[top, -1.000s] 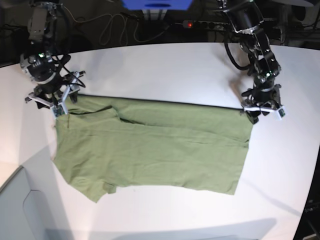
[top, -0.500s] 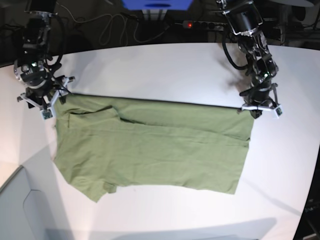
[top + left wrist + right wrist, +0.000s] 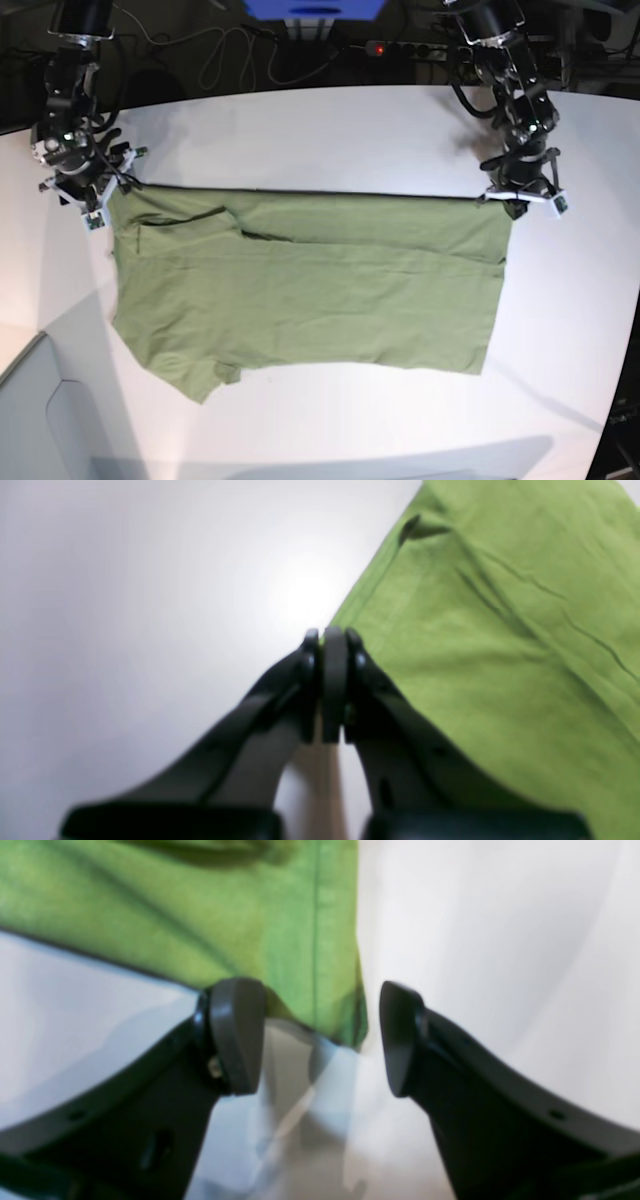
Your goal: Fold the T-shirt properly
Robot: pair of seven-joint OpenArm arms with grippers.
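Note:
The olive-green T-shirt (image 3: 310,290) lies folded in a wide band on the white table (image 3: 330,130), its far edge straight between my two grippers. My left gripper (image 3: 522,200) is at the shirt's far right corner. In the left wrist view the left gripper (image 3: 332,632) is shut, with the edge of the T-shirt (image 3: 500,630) meeting its tips. My right gripper (image 3: 90,200) is at the far left corner. In the right wrist view the right gripper (image 3: 317,1010) is open, and a hemmed corner of the T-shirt (image 3: 200,905) lies between its fingers, low over the table.
A power strip with a red light (image 3: 400,48), cables (image 3: 230,55) and a blue object (image 3: 315,8) lie behind the table's far edge. A grey panel (image 3: 40,420) sits at the near left corner.
My left gripper has moved toward the back of the table, and my right gripper has moved left and down. The shirt's far edge went with them, and the shirt now lies flatter and straighter.

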